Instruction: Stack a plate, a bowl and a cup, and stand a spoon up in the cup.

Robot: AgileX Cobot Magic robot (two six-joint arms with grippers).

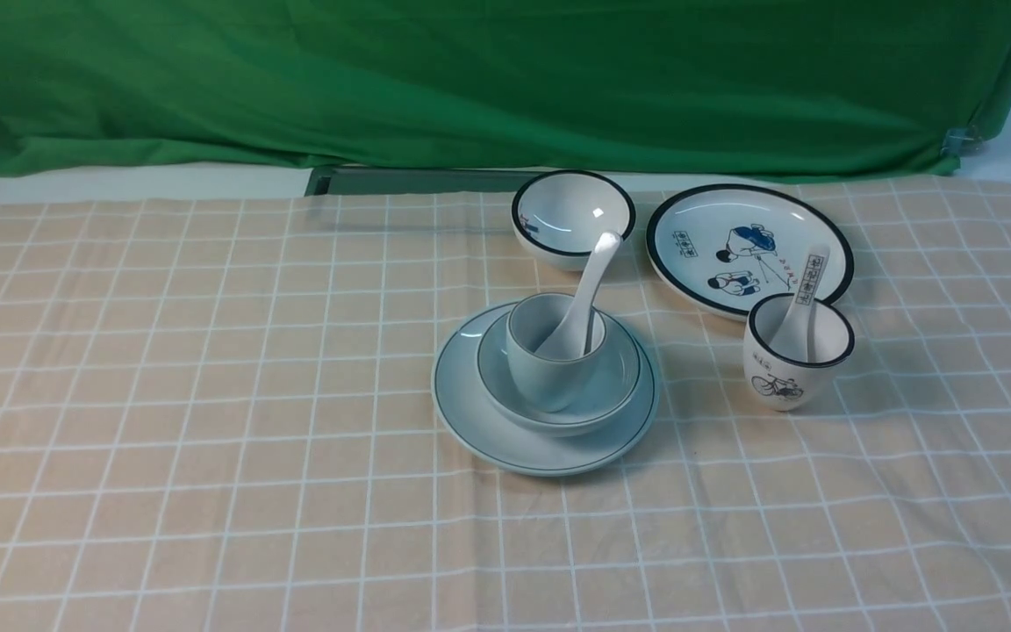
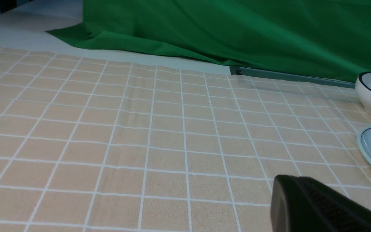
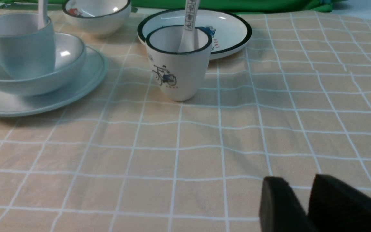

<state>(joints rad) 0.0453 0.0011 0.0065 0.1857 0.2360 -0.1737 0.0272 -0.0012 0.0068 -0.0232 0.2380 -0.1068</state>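
The pale blue-green plate [image 1: 479, 421] sits mid-cloth, carrying the bowl [image 1: 615, 386], the cup [image 1: 541, 364] and the plain spoon [image 1: 589, 281] leaning inside. The right gripper [image 3: 304, 199], empty, shows a narrow gap between its fingers; the left gripper [image 2: 314, 206] is pressed together.

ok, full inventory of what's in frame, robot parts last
plate: 1, pale blue-green, centre of the tablecloth, bottom of stack
bowl: 1, pale blue-green, on the plate
cup: 1, pale blue-green, in the bowl
spoon: 1, plain white, standing in the cup
black-rimmed bowl: 1, white, behind the stack
cartoon plate: 1, white with black rim, far right
bicycle cup: 1, white with black rim, in front of the cartoon plate
printed spoon: 1, white, standing in the bicycle cup
tablecloth: 1, tan with white grid
green cloth: 1, backdrop
left gripper: 1, black, shut, empty
right gripper: 1, black, slightly open, empty
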